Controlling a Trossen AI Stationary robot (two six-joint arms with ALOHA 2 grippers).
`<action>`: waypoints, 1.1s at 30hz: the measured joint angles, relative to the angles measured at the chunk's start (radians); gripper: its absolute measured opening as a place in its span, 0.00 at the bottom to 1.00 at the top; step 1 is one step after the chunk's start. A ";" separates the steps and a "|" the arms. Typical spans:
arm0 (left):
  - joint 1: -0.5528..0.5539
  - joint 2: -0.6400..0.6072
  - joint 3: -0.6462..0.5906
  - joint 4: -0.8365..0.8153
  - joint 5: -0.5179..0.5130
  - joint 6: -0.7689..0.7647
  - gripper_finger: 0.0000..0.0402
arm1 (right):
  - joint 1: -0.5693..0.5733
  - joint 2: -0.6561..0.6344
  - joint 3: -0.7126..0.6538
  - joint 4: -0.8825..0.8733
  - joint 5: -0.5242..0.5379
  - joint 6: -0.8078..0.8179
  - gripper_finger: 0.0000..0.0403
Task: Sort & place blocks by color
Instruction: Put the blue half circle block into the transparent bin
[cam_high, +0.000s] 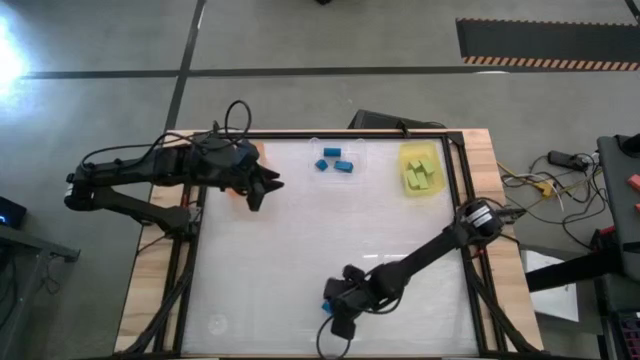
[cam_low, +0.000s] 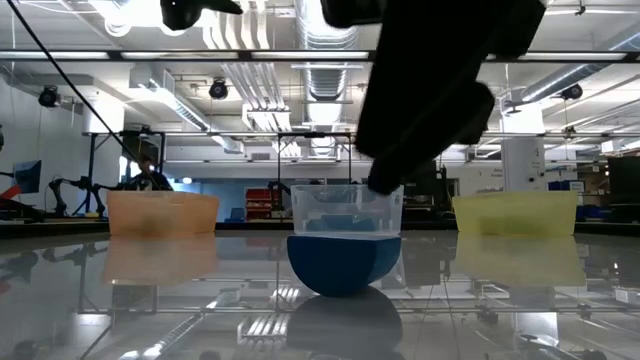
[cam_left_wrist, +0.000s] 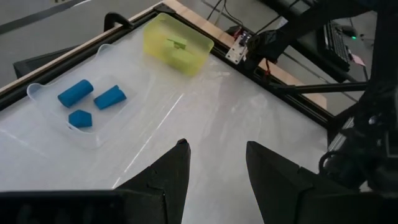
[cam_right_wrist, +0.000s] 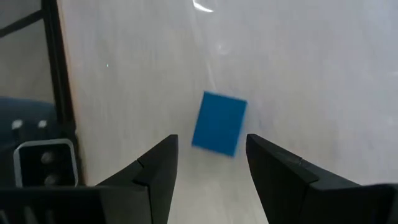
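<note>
A darker blue block (cam_right_wrist: 219, 122) lies alone on the white table near its front edge (cam_high: 326, 308); in the low view it shows as a rounded blue piece (cam_low: 340, 262). My right gripper (cam_right_wrist: 208, 158) hangs over it, slanting down, open, with the block just beyond its fingertips and untouched. Three more blue blocks (cam_left_wrist: 92, 101) lie in the clear tray (cam_high: 338, 160). Yellow-green blocks (cam_high: 421, 173) lie in the yellow tray (cam_left_wrist: 177, 43). My left gripper (cam_left_wrist: 214, 168) is open with nothing in it, held above the table's far left (cam_high: 265, 185).
The orange tray (cam_low: 162, 212) stands at the far left, mostly under my left arm in the high view. The three trays line the far edge. A black frame (cam_high: 455, 190) rims the table. Cables and gear (cam_high: 560, 175) lie off the right side.
</note>
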 joint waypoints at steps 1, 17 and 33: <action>0.000 0.000 0.000 0.000 0.000 0.000 0.35 | 0.000 0.013 0.000 0.019 0.005 0.000 0.45; 0.000 0.017 -0.002 -0.002 0.000 0.025 0.35 | 0.000 0.095 0.039 0.052 0.075 0.045 0.38; 0.001 0.018 -0.002 -0.002 -0.008 0.036 0.35 | 0.000 0.117 0.036 0.024 0.060 0.054 0.51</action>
